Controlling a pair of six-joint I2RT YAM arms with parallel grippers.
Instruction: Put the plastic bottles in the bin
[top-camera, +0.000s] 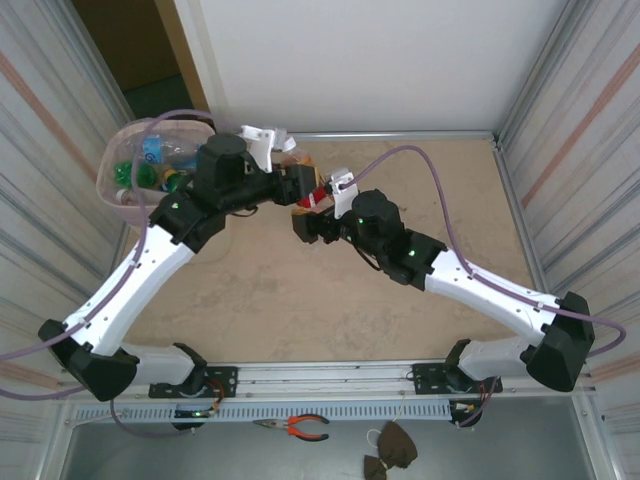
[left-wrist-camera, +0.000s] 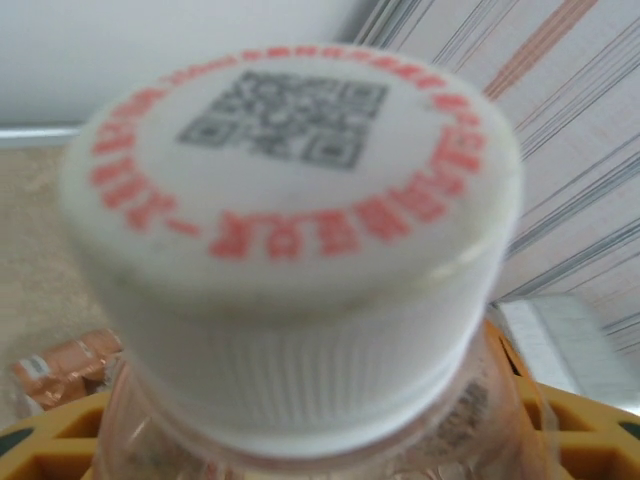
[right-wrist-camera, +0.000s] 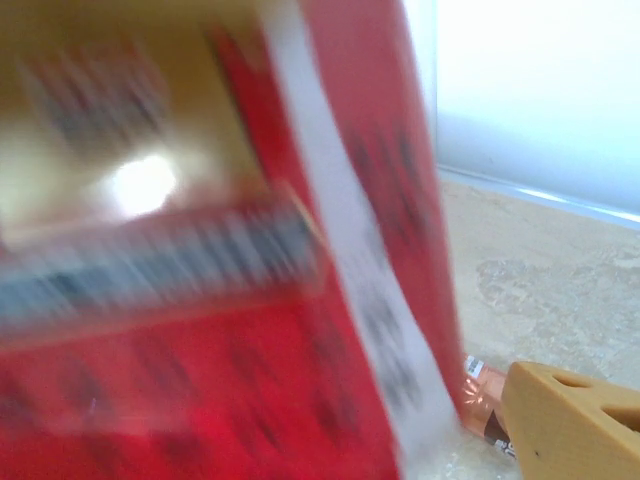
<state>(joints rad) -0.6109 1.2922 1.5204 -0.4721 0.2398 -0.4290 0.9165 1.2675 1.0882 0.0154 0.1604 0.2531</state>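
A beige, stone-mottled table (top-camera: 300, 300) sits inside a booth. There is a white wall (top-camera: 350, 60) at twelve o'clock and ribbed metal panels (top-camera: 590, 120) at three and nine. At six o'clock, past the arm bases, a grey tray (top-camera: 150, 445) holds orange-handled pliers (top-camera: 300, 428) and a brown crumpled thing (top-camera: 390, 452) (what it is I cannot tell).

The bin (top-camera: 108, 190), with its pink bag folded over the rim, stands at the ten o'clock corner, and green and clear bottles (top-camera: 135, 175) lie inside it. The left arm's dark wrist crosses in front of the bin's right side and hides that part of the rim. Purple cables (top-camera: 430, 160) arch over both arms.

The two arms meet just beyond the table's middle, towards twelve o'clock, with the red-labelled bottle (top-camera: 318, 196) between them. The left gripper (top-camera: 298, 190) comes at it from nine o'clock. In the left wrist view its yellow fingers (left-wrist-camera: 585, 420) sit against both sides of the clear body, clamped on it, below a white cap (left-wrist-camera: 290, 230) printed with a square code and red lettering. The right gripper (top-camera: 305, 228) is at the bottle's six o'clock. In the right wrist view the blurred red label fills most of the picture, and the one tan finger (right-wrist-camera: 575, 420) that shows stands clear of it at five o'clock, so its jaws are parted.

A loose bottle (left-wrist-camera: 60, 365) with a coppery label lies on the table at eight o'clock of the cap.
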